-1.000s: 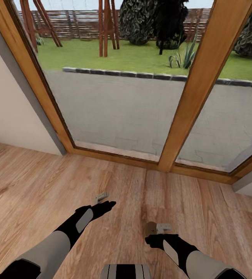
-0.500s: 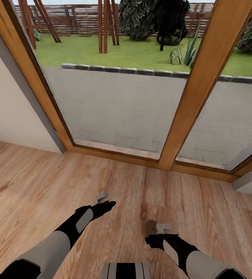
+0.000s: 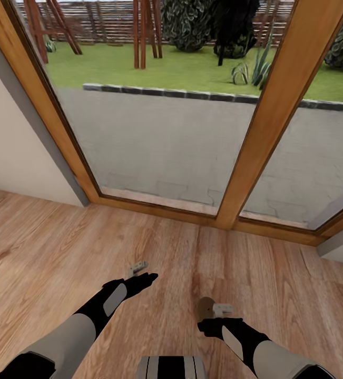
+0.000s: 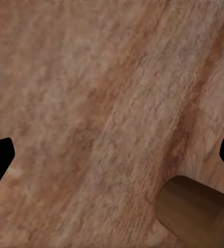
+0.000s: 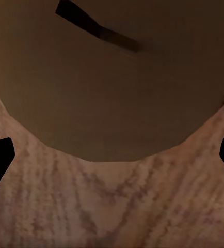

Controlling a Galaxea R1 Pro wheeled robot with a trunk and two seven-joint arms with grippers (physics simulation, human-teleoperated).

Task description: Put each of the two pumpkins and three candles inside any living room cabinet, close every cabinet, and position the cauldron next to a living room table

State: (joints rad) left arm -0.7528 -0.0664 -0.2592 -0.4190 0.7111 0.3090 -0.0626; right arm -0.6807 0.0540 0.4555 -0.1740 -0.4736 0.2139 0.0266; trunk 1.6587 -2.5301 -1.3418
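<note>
Facing a glazed door (image 3: 155,142), we carried a candle (image 3: 206,306) in the right tool (image 3: 216,310); left tool (image 3: 138,269) empty, spread wide. Right wrist: candle (image 5: 109,77) up close. We should turn toward the cabinet, keeping the grip firm.

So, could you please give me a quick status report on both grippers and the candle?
Left gripper open, empty. Candle right at right gripper, grip unclear. Glass door close ahead, wood floor below.

Left tool (image 3: 137,269) empty, right tool (image 3: 219,309) clasping a candle (image 3: 206,307)
</note>
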